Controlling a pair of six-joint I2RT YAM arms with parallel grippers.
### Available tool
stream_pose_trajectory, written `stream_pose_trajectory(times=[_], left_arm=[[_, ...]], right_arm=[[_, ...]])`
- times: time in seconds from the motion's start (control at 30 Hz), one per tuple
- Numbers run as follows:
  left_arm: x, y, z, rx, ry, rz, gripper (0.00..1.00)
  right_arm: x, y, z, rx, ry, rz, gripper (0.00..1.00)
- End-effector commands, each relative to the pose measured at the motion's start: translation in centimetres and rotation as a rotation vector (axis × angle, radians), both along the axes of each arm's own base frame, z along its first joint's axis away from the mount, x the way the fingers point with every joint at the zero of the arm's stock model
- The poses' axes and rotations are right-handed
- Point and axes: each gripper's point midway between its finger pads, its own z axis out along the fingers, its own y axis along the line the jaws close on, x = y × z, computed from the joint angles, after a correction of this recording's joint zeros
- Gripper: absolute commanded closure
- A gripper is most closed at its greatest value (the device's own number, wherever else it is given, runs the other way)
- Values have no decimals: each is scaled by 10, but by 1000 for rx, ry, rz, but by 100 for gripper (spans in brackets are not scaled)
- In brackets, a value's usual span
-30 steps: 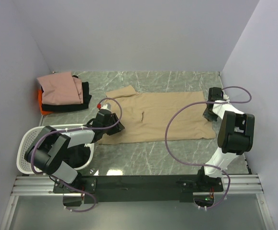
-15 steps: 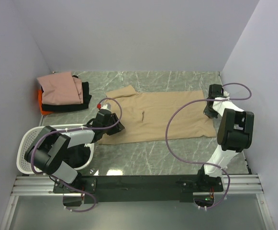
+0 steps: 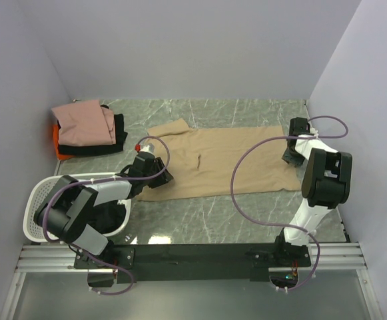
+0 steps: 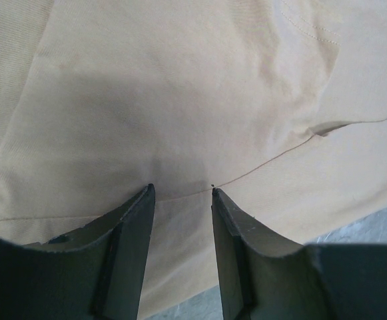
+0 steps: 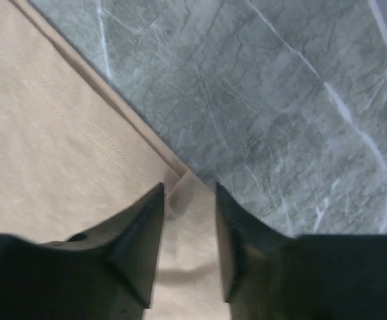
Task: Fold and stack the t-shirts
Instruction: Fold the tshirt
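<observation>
A tan-beige t-shirt [image 3: 220, 160] lies spread flat across the middle of the table. My left gripper [image 3: 165, 177] sits low over its left edge. In the left wrist view the left gripper [image 4: 180, 190] is open, with the flat tan cloth [image 4: 180, 100] showing between its fingers. My right gripper [image 3: 288, 159] is at the shirt's right edge. In the right wrist view the right gripper [image 5: 188, 190] is open and straddles a hemmed corner of the shirt [image 5: 46, 153]. A folded pink shirt [image 3: 83, 123] tops a black one [image 3: 118, 127] and an orange one [image 3: 60, 152] at the back left.
A white perforated basket [image 3: 40, 200] stands at the near left beside the left arm. Grey marble table [image 5: 280, 100] shows to the right of the shirt's corner. Walls close in on the left, back and right.
The right gripper's fingers have parted from shut to open at the shirt's right edge, and that arm has shifted slightly. The left arm and the shirt have stayed still.
</observation>
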Motion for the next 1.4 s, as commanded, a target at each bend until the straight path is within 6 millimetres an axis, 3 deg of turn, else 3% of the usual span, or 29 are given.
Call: stream_pose_trajectory(times=[0.0,0.07,0.13,0.2,0.33,0.37,0.43,0.47,0.53,0.57,0.63,0.83,1.1,1.37], left_arm=[[-6,11,0,47,1,-6,53],[-4,12,7,56,-13,-7,53],[3,15,27,61,-65,14,53],[7,16,38,61,-89,23,53],[23,18,71,79,-150,56,52],[25,21,74,97,-151,68,52],[35,17,87,91,-175,76,52],[40,15,86,92,-175,81,52],[45,4,89,83,-181,70,52],[46,0,79,96,-160,64,52],[48,-11,74,103,-151,53,53],[50,-25,35,120,-93,35,53],[24,-10,-13,185,4,36,53],[2,2,-41,214,68,35,53]], right_arm=[[11,-4,46,-42,-128,0,55],[9,3,54,-30,-156,14,45],[9,14,75,-17,-231,41,39],[11,28,83,0,-269,78,38],[19,88,87,75,-331,228,37],[18,116,81,102,-325,294,37],[21,151,76,180,-341,373,37],[19,174,69,209,-325,424,37],[21,198,62,262,-329,469,37],[18,217,53,287,-305,510,37],[16,233,44,315,-286,540,37],[-2,257,11,348,-203,575,38],[-34,268,-15,372,-135,577,39],[-73,265,-40,351,-39,562,39]])
